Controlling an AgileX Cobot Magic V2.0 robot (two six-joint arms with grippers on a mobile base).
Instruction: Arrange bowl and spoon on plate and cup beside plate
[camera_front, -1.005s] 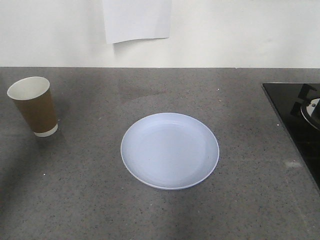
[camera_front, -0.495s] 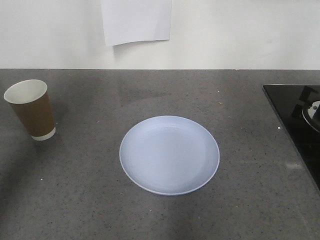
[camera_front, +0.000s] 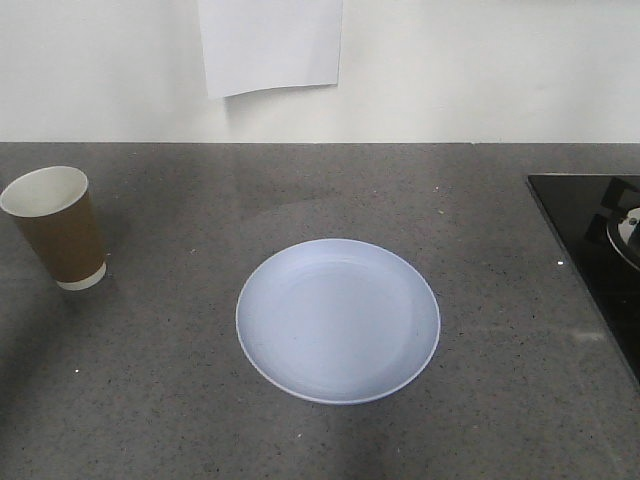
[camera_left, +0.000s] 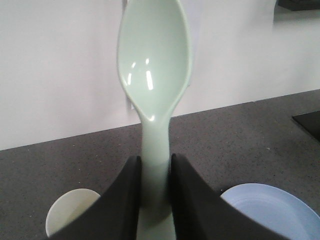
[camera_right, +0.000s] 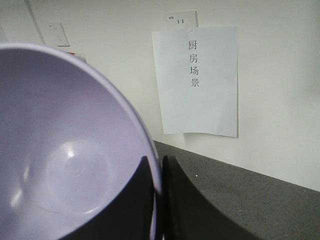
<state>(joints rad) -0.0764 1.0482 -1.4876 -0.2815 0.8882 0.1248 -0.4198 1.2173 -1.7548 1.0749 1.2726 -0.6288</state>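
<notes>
Dark grey speckled worktop (camera_front: 150, 400) runs up to a plain white wall (camera_front: 500, 70). There's a white sheet of paper (camera_front: 270, 45) stuck on the wall, its bottom edge curling a bit. The right wrist view shows four printed Chinese characters running down it. A white wall plate (camera_right: 182, 19) sits just above the sheet, with another one (camera_right: 59, 33) off to the left. A glossy black cooktop (camera_front: 580, 250) is set in at the right edge.

- Plate (camera_front: 338, 320) sits mid-counter (camera_front: 180, 400).
- Cup (camera_front: 58, 228) stands upright at the far left, well apart from the plate and slightly farther back.
- Cooktop (camera_front: 590, 250) is at the right edge, apart from the plate.
- Paper sheet (camera_front: 270, 45) hangs on the far wall, behind the plate.
- Spoon (camera_left: 154, 75): handle between my left gripper (camera_left: 155, 167) jaws, head sticking out past them.
- Bowl (camera_right: 65, 160): rim between my right gripper (camera_right: 159, 172) jaws, one inside, one outside.
</notes>
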